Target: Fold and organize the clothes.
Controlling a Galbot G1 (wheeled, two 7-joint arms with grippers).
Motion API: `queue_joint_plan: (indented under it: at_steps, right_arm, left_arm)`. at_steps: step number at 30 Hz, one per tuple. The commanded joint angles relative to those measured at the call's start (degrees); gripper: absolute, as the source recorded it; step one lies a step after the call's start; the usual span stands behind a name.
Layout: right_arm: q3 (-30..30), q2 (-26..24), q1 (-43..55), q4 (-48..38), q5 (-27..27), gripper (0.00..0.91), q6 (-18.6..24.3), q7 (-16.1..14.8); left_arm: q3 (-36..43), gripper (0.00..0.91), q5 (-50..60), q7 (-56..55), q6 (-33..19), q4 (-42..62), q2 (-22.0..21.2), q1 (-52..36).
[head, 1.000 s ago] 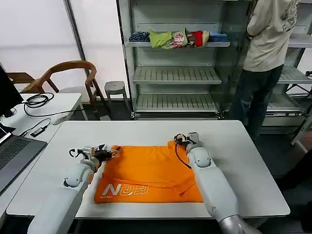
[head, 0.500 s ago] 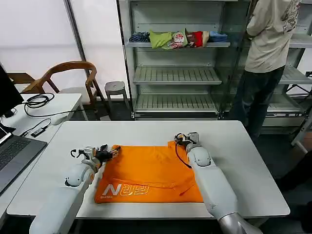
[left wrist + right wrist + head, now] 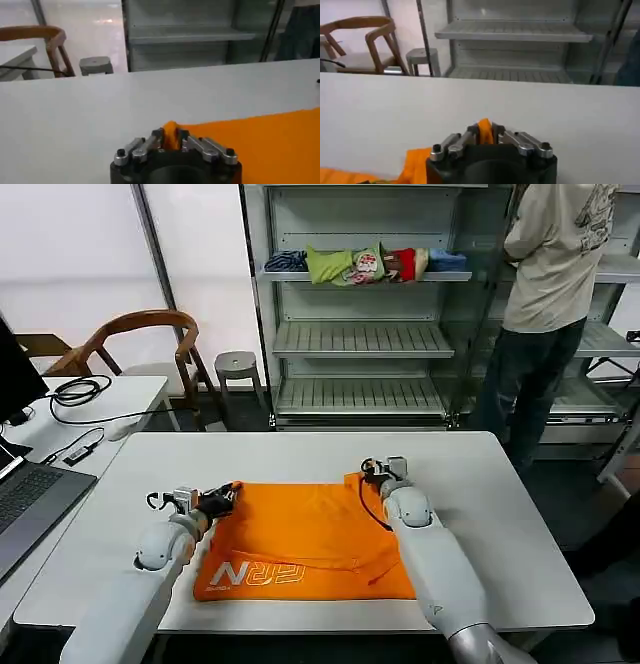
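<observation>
Garment: the orange T-shirt [image 3: 305,539] lies flat on the white table [image 3: 500,514], nearer its near edge, white lettering face-up at the near left.

Left gripper [image 3: 222,498]: at the shirt's far left corner, jaws closed to a narrow gap on a pinch of orange cloth; the left wrist view shows the fabric [image 3: 170,134] bunched between the fingertips.

Right gripper [image 3: 372,470]: at the far right corner, jaws likewise nearly closed on a small peak of cloth [image 3: 485,127].

Step in hand (judged): both far corners are gripped, to be pulled slightly outward to stretch the shirt flat.

Doing it well: draw both corners outward together and evenly, so the far edge stays taut and level between the grippers. Unequal travel would skew the shirt; a thin pinch could slip if the pull is sudden.

Change from earlier frames: the left gripper has shifted slightly right and far-ward, and the corner it holds now stands a little raised. The right gripper and the near hem appear unmoved.

Surroundings: folded garments [image 3: 365,264] sit on a far shelf, untouched.
</observation>
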Motion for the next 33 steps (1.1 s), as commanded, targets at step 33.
queue_joint_plan:
  at_steps: [33]
  right_arm:
    - [2.8, -15.0, -27.2, 45.0, 8.8, 0.000, -2.9, 3.4]
  left_arm:
    - [-12.8, 0.020, -3.9, 1.0, -2.7, -25.8, 4.2, 23.5]
